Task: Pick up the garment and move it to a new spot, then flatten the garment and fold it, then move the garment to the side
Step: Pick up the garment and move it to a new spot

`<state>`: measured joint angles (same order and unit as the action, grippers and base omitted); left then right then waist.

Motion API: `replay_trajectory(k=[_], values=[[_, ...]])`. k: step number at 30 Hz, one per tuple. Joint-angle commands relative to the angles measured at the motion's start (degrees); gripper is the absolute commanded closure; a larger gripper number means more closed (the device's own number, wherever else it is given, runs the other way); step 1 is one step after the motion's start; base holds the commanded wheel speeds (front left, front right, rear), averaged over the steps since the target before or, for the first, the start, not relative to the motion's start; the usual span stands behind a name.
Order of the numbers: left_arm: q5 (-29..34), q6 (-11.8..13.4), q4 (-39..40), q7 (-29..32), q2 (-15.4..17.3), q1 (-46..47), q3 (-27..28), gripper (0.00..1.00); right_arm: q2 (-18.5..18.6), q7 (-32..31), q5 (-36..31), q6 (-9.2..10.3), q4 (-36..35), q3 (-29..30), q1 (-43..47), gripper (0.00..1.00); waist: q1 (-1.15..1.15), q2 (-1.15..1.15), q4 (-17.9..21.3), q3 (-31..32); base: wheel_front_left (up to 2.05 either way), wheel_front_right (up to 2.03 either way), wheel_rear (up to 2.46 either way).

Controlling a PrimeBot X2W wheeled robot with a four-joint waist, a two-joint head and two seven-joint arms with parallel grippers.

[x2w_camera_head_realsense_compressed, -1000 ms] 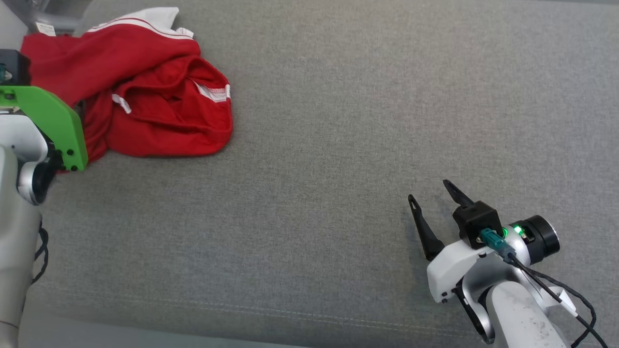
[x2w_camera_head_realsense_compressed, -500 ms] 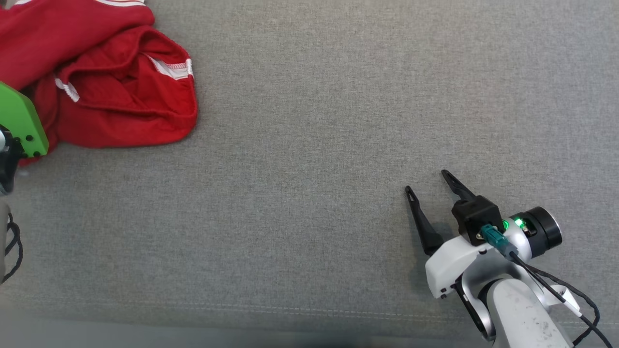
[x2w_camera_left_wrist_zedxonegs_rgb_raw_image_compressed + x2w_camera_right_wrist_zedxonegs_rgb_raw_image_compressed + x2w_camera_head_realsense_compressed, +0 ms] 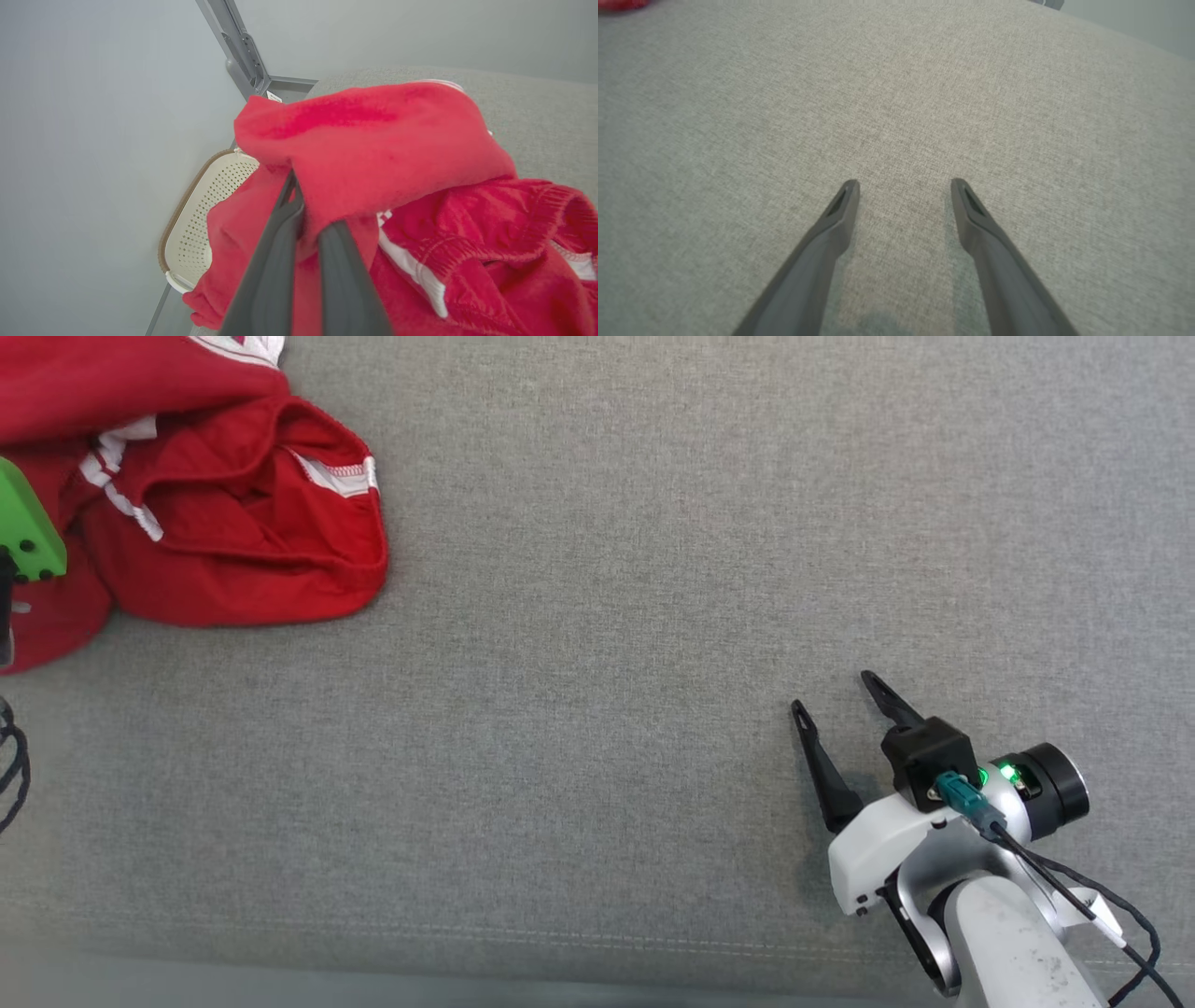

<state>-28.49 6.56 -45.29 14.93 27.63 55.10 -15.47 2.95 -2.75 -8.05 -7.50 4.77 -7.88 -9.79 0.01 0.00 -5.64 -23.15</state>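
A crumpled red garment with white trim lies at the far left of the grey fabric surface. In the left wrist view my left gripper is shut on a thick fold of the red garment, and that fold is lifted above the rest of the cloth. Its fingertips are buried in the fabric. My right gripper stands open at the lower right, far from the garment, just above the surface. The right wrist view has its two fingers spread over bare grey fabric with nothing between them.
A cream perforated basket sits beyond the garment at the surface's edge, beside a grey metal frame post. The green bracket of my left arm shows at the left edge. A stitched seam runs along the near edge.
The head camera shifted, sliding the garment toward the upper left. The garment's top fold has risen and its white trim now shows near the left arm. The right gripper stays put, still open.
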Motion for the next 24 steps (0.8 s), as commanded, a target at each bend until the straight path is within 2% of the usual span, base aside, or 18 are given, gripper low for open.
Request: replay_trajectory(k=[1, 6, 10, 18, 24], values=[[0.54, 0.22, 0.79, -0.98, 0.68, 1.34, 0.0, 1.0, 0.05, 0.52, 0.46, 0.02, 0.68, -0.03, -0.28, 0.0, -0.01, 0.0, -0.1, 2.21, 0.0, 0.0, 0.0], [0.8, -0.62, 4.16, -4.32, -0.29, 3.07, -0.36, 1.0, -0.03, 1.94, 2.63, 0.02, 3.0, 0.26, 0.96, 0.0, -0.01, 0.0, 0.59, 6.93, 0.0, 0.0, 0.0], [1.26, -2.59, 6.44, -5.7, -1.53, 5.02, -1.93, 1.0, -0.03, 2.62, 4.1, 0.02, 4.48, 0.12, 1.85, 0.0, -0.01, 0.0, 2.28, 10.55, 0.0, 0.0, 0.0], [1.01, -6.05, 9.0, -6.19, -9.41, 6.69, -7.09, 1.0, -0.02, 3.32, 6.59, 0.02, 7.35, 0.14, 4.83, 0.0, -0.01, 0.0, 6.85, 17.44, 0.0, 0.0, 0.0], [1.07, -8.7, 11.06, -5.73, -15.1, 8.13, -11.19, 1.0, -0.05, 2.98, 7.54, 0.02, 7.34, 0.09, 6.16, 0.0, -0.01, 0.0, 10.42, 19.22, 0.0, 0.0, 0.0]])
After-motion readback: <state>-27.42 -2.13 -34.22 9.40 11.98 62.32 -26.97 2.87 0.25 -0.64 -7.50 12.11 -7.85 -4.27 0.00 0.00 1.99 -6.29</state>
